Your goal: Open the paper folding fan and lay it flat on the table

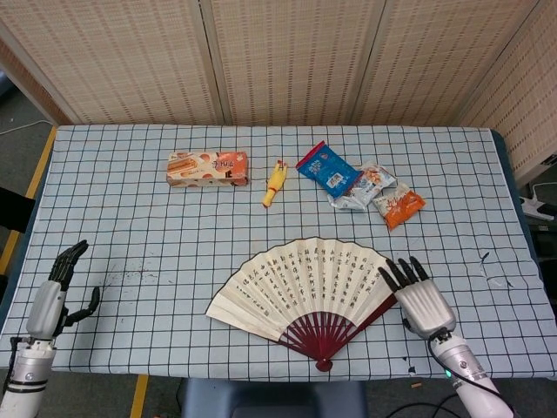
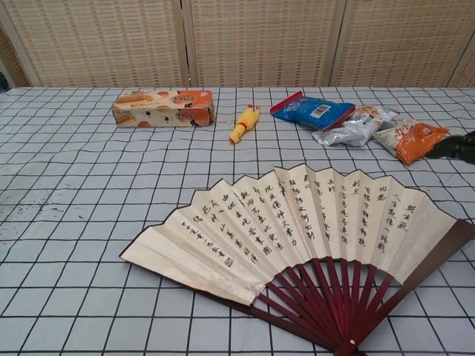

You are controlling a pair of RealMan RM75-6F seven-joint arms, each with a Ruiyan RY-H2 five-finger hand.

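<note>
The paper folding fan [image 1: 306, 283] [image 2: 297, 226] lies spread open and flat on the checked tablecloth near the front edge, cream leaf with black writing and dark red ribs meeting at a pivot. My right hand [image 1: 420, 295] hovers just right of the fan's right guard, fingers spread, holding nothing; only dark fingertips [image 2: 454, 147] show at the chest view's right edge. My left hand [image 1: 54, 292] hangs by the table's front left corner, fingers extended, nothing in it.
At the back stand an orange snack box [image 1: 207, 168] [image 2: 163, 108], a yellow rubber chicken [image 1: 275, 182] [image 2: 244, 123], a blue packet [image 1: 327, 170] [image 2: 312, 111], a silver packet [image 1: 363, 186] and an orange packet [image 1: 399, 206] [image 2: 410, 139]. Woven screens stand behind the table.
</note>
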